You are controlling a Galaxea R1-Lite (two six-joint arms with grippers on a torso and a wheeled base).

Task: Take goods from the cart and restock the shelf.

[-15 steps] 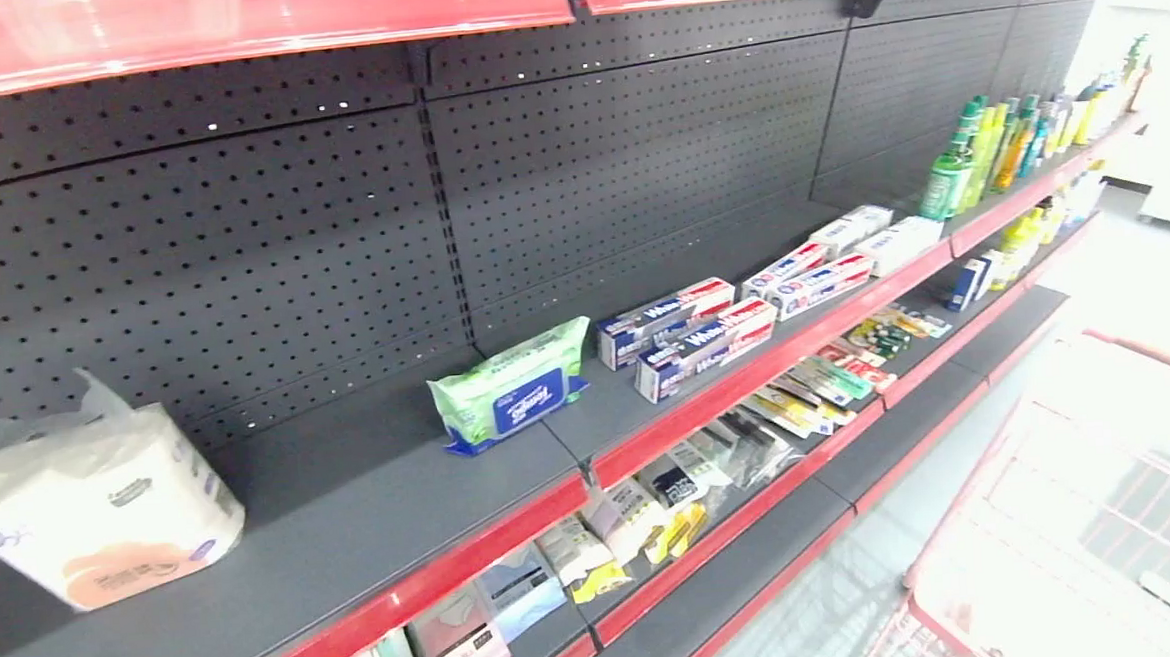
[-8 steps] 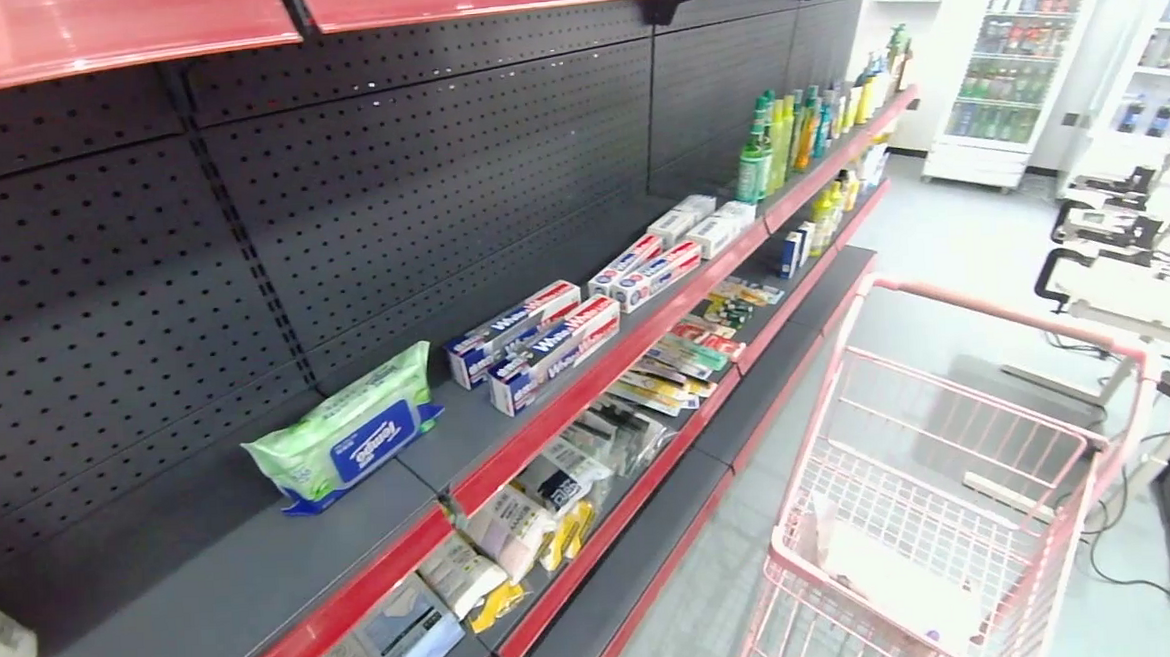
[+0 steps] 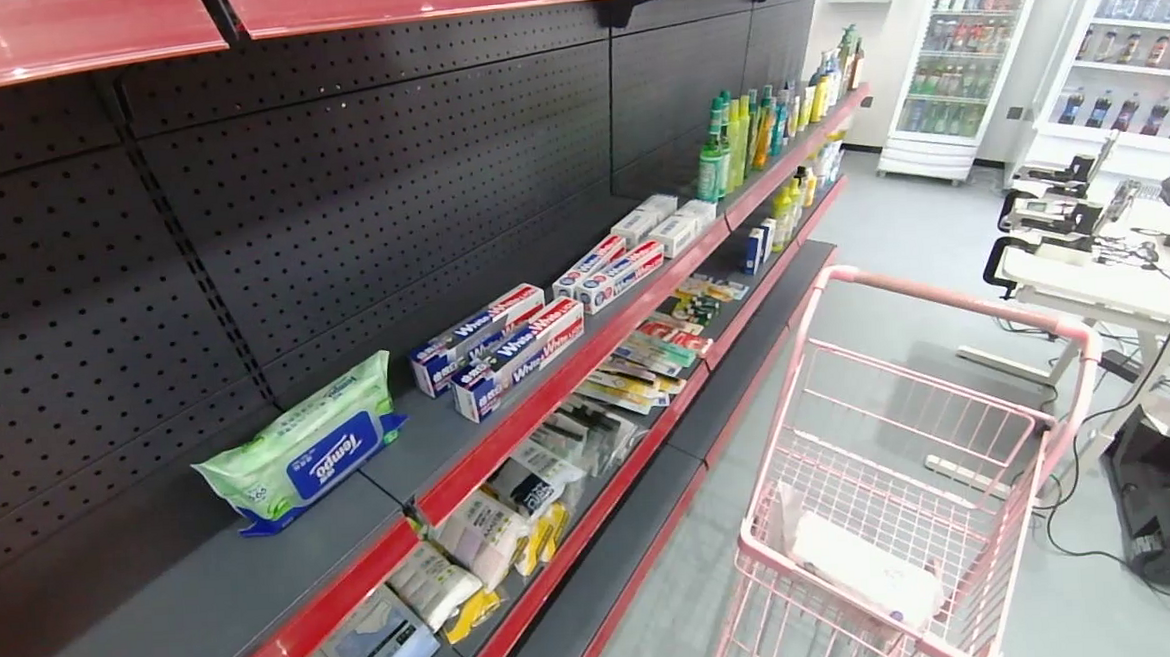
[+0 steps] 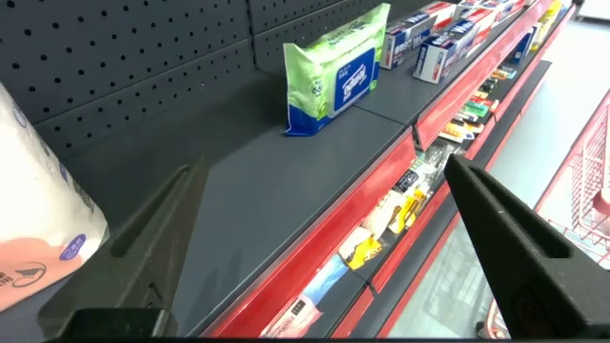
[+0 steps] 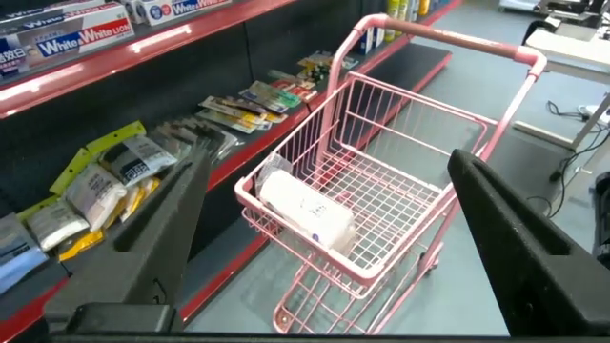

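A pink wire cart (image 3: 947,300) stands in the aisle to the right of the shelf. A white wrapped roll pack (image 3: 863,569) lies in its basket, seen from above as the same roll pack (image 5: 305,211) in the cart (image 5: 438,43). My right gripper (image 5: 332,162) hangs open short of the cart, apart from the pack. My left gripper (image 4: 324,171) stands open over the dark shelf board (image 4: 267,200), holding nothing. A green and blue wipes pack (image 3: 301,449) stands on that board, also seen as the wipes pack (image 4: 335,67). A white paper roll pack (image 4: 38,229) sits close to the left fingers.
Toothpaste boxes (image 3: 506,343) line the shelf past the wipes, and bottles (image 3: 735,140) stand farther along. Lower shelves hold small packets (image 3: 486,534). A table with equipment (image 3: 1093,282) and drink coolers (image 3: 941,59) stand beyond the cart. Bare shelf board (image 3: 159,601) lies left of the wipes.
The head camera has swung to the right, so the shelf goods sit farther left in the picture and more of the cart has come into view. The goods themselves have not moved.
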